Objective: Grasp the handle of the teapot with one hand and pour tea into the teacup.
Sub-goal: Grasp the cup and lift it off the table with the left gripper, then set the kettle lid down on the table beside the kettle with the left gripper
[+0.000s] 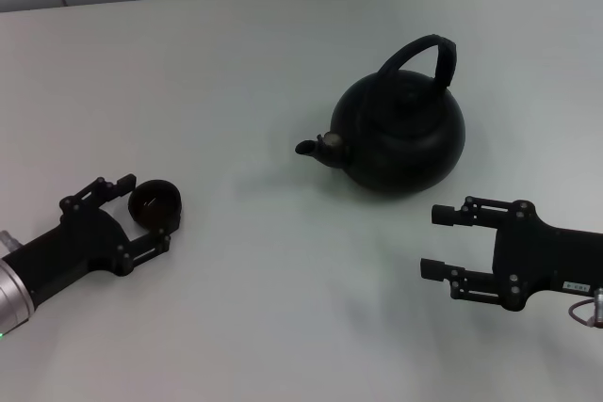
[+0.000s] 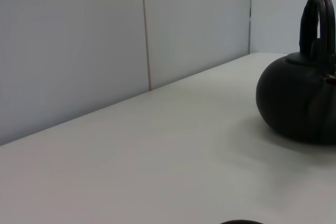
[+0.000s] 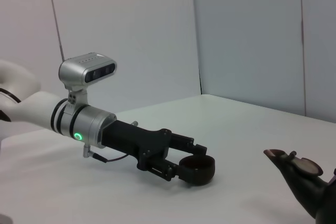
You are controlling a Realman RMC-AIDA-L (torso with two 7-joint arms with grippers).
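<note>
White tabletop (image 1: 245,63) runs back to pale wall panels, and nothing on it suggests that pouring has begun. Starting at the jaws: the left gripper (image 1: 149,208) has its fingers set around the teacup (image 1: 154,205), one on either side of the rim, and from the right wrist view they look close to it, though whether they grip it firmly is hard to judge at this angle. That cup sits at about nine o'clock on the table, upright on the surface. The right gripper (image 1: 439,242) hovers at about four o'clock with its jaws spread apart and empty, pointing toward the middle of the table and well short of the teapot (image 1: 400,138). The teapot stands upright a little toward one o'clock of centre, its spout aimed at nine o'clock toward the cup, well apart from it. Its handle (image 1: 426,56) arches over the lid, untouched. So whether the cup is firmly gripped stays unclear, and reaching for the handle, lifting, carrying the spout over the cup and tipping all remain.
</note>
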